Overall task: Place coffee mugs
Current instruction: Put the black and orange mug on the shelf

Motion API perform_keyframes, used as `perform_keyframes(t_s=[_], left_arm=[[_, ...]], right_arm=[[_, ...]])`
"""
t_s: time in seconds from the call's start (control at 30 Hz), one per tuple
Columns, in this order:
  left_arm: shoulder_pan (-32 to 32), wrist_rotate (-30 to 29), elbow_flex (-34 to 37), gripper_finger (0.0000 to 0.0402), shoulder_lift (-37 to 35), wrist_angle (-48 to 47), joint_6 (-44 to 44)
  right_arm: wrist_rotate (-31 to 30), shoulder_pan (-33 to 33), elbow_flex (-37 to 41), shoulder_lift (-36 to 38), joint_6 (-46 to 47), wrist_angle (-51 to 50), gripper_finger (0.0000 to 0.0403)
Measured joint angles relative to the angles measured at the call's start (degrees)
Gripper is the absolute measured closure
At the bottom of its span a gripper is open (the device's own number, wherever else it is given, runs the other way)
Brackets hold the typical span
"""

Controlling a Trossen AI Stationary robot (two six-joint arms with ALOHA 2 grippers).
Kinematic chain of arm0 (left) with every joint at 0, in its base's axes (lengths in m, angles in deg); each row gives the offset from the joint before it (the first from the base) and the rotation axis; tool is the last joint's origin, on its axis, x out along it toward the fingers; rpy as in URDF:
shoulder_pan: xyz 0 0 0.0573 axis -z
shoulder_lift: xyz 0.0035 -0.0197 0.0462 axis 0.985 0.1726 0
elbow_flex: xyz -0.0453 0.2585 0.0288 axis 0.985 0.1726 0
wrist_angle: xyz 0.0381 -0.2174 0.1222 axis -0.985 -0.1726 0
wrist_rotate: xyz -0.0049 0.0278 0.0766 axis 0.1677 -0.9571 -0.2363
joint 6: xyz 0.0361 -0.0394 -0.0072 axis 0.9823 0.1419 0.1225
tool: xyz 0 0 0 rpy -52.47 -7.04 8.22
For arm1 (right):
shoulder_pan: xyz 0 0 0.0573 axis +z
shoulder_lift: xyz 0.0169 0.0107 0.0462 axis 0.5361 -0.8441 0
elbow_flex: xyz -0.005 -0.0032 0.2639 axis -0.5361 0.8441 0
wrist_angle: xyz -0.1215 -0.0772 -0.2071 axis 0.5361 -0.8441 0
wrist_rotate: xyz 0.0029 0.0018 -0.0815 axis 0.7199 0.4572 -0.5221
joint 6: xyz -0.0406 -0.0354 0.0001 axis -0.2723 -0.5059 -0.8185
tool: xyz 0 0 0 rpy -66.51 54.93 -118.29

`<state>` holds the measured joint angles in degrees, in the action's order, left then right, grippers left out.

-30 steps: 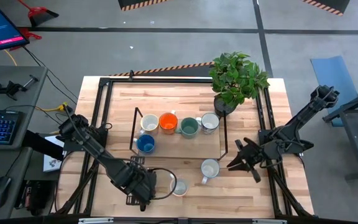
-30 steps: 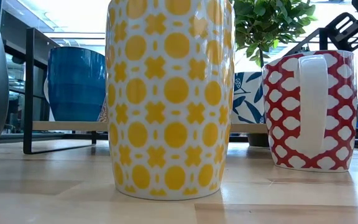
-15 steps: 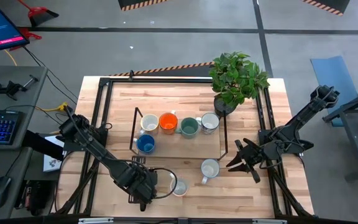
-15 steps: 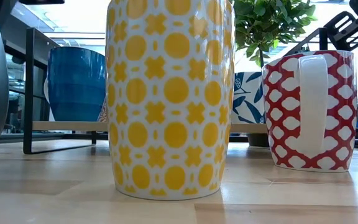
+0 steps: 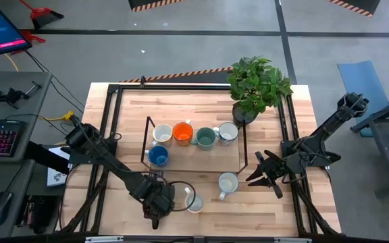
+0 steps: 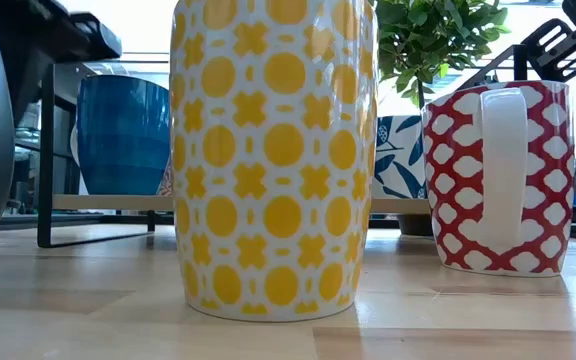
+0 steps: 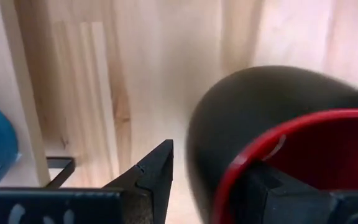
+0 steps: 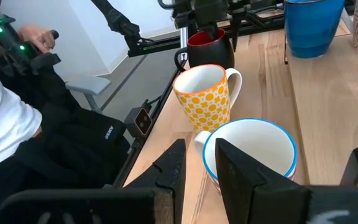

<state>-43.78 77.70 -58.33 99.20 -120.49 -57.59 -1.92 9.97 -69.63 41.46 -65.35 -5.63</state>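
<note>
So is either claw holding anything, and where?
Apparently nothing: left gripper straddles the black mug at its rim, gap beside the outer finger; right gripper hangs open.

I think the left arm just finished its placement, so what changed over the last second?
The left gripper edged rightward in the high view, and its arm now shows at the low view's upper left. Its fingers are open astride the wall of the black mug, which stands on the table. The right gripper, the yellow mug, the red mug and the rack mugs stayed put.
</note>
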Motion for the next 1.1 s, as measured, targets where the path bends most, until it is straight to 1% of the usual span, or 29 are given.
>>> perform_keyframes(t_s=[0.17,0.23,0.3,0.4,0.43,0.57,0.67,0.77,0.9,1.0,1.1], left_arm=[[-1.1,0.0,2.2,0.0282,0.0,0.2,0.9],[-1.5,0.0,2.5,0.029,0.0,0.2,2.4],[-1.7,0.1,2.5,0.0312,0.0,0.7,4.7],[-2.1,-0.4,2.6,0.0371,0.0,1.1,8.6],[-2.3,-0.8,2.7,0.0385,0.0,1.1,9.3],[-3.0,-0.5,2.7,0.0393,0.1,2.7,11.4],[-3.4,0.9,2.7,0.0396,-0.4,2.7,12.0],[-3.7,1.5,0.2,0.0397,-1.3,0.3,12.1],[-3.7,-0.8,-5.5,0.0398,-2.1,-2.6,14.7],[-4.2,-4.2,-10.3,0.0398,-2.2,-3.8,19.5],[-6.2,-7.6,-14.7,0.0398,-2.3,-5.0,25.6]], right_arm=[[0.0,0.0,0.0,0.0,0.0,-0.1,0.0334],[0.0,0.0,0.0,0.0,-0.3,-0.6,0.0334],[0.0,0.0,0.0,0.0,-0.4,-1.3,0.0334],[0.0,0.0,0.0,0.0,-0.4,-2.4,0.0334],[0.0,0.0,0.0,0.0,-0.4,-2.5,0.0334],[0.0,0.0,0.0,0.0,-0.5,-2.8,0.0334],[0.0,0.0,0.0,0.0,-0.4,-3.3,0.0334],[0.0,0.0,0.0,0.0,-0.4,-3.6,0.0334],[-0.3,0.0,0.0,0.0,-0.4,-3.6,0.0334],[-0.8,0.0,0.0,0.0,-0.4,-4.0,0.0334],[-0.8,0.0,0.0,0.0,-0.5,-4.0,0.0334]])
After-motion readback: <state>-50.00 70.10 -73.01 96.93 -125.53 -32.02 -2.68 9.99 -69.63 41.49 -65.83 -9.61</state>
